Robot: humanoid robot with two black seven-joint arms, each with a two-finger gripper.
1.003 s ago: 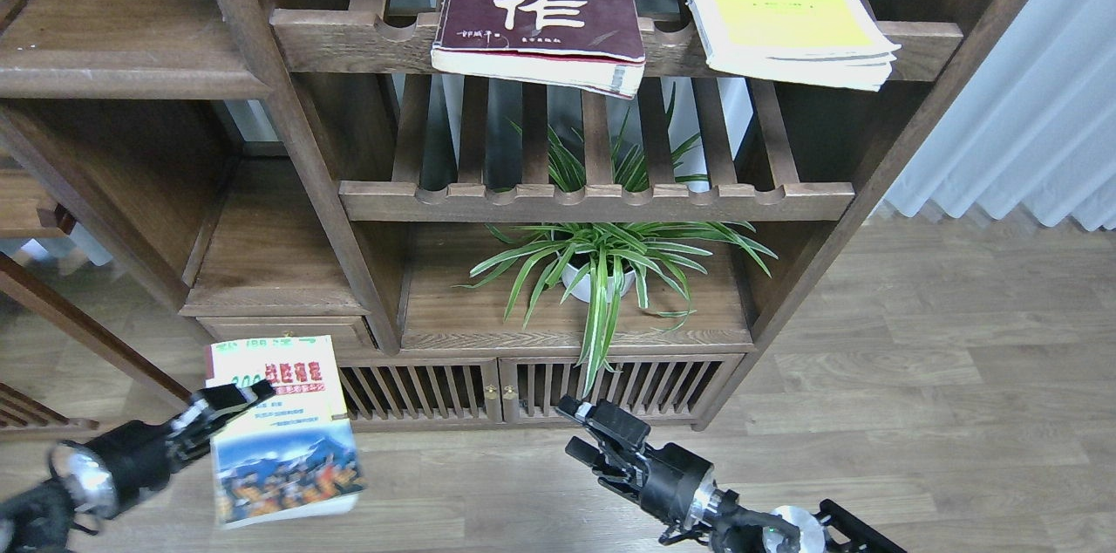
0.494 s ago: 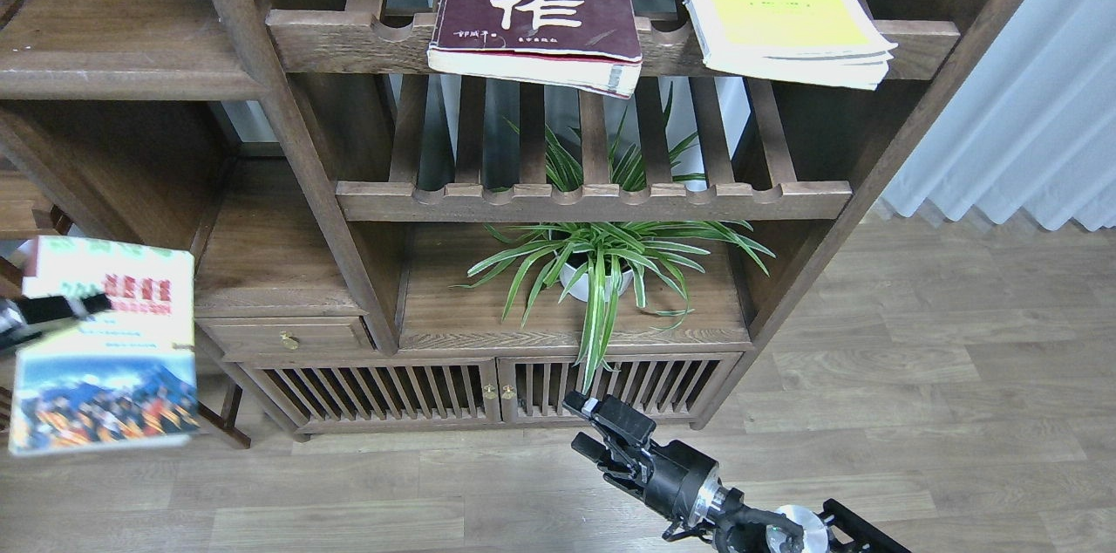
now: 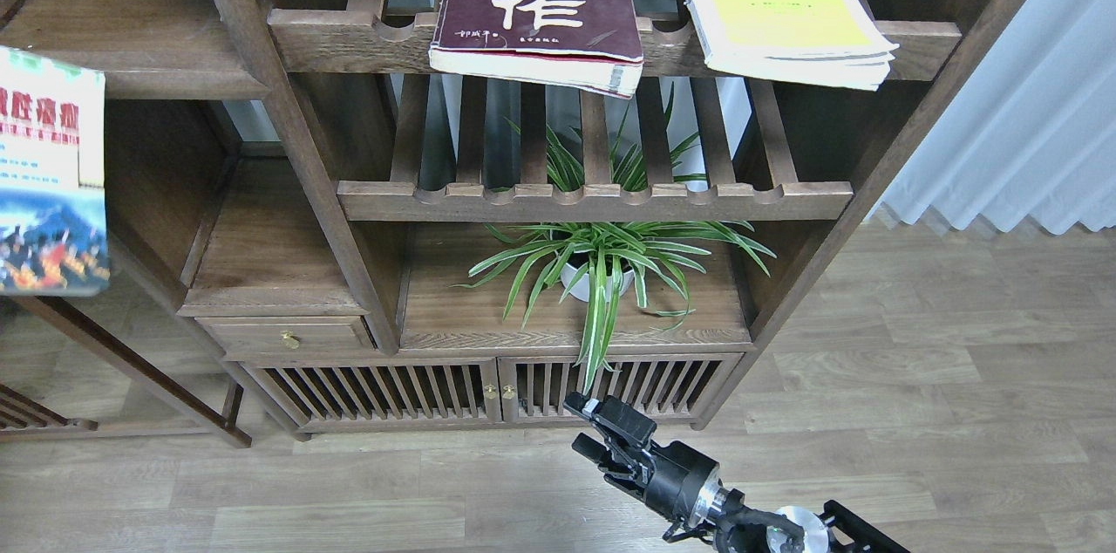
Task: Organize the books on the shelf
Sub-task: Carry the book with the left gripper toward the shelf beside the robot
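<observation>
The thick maroon book (image 3: 540, 3) with big white characters lies flat on the top slatted rack. The lime-yellow and white book (image 3: 776, 8) lies to its right on the same rack. The smaller green book with the mountain picture (image 3: 51, 178) hangs in the air at the far left edge, cover facing me, in front of the flat dark-brown shelf (image 3: 131, 30). What holds it is out of view; my left gripper does not show. My right gripper (image 3: 600, 431) is low at bottom centre, open and empty, in front of the cabinet doors.
A potted spider plant (image 3: 602, 265) stands on the solid board under the lower slatted rack (image 3: 593, 200). A drawer (image 3: 283, 335) and slatted cabinet doors (image 3: 488, 387) are below. White curtains (image 3: 1029, 99) hang at the right over wood floor.
The green book has risen and moved left, from low near the floor to shelf height at the left edge. My left arm has left the view. The right gripper has barely moved.
</observation>
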